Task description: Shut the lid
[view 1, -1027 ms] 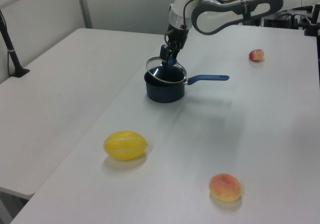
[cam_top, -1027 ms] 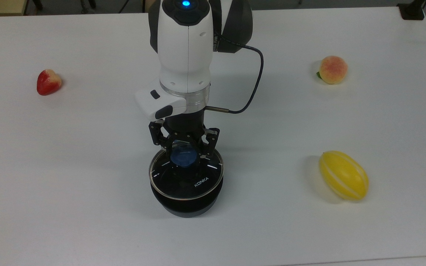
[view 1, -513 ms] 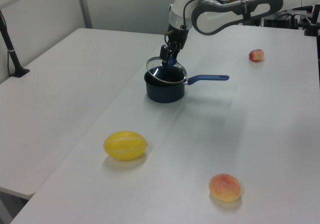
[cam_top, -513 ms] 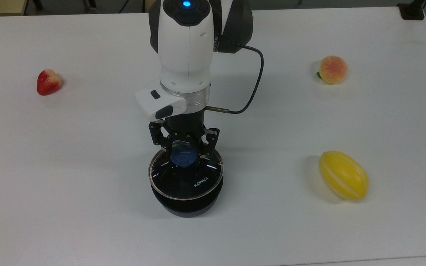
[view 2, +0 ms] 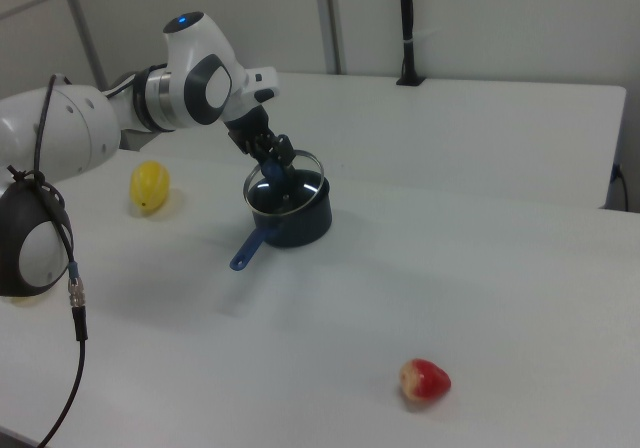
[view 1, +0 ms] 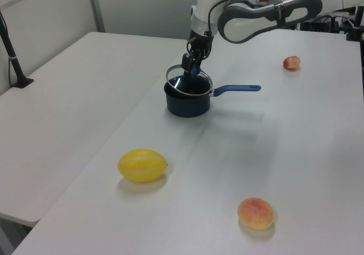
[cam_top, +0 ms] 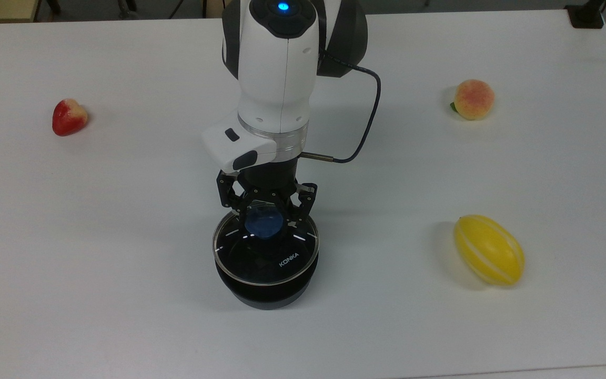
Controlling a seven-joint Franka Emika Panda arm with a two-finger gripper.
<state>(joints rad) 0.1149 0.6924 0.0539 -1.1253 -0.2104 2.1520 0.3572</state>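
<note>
Lid [cam_top: 266, 258] knob between gripper [cam_top: 264, 221] fingers, over pot [cam_top: 267, 292]

White tables [view 1: 68, 95] sit side by side, evenly lit, a seam between them. Pale wall panels [view 2: 500, 18] with grey uprights stand behind. A black post [view 2: 405, 23] rises at the far edge.

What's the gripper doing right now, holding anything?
Gripper: shut on the lid's blue knob, lid over the black saucepan.
</note>
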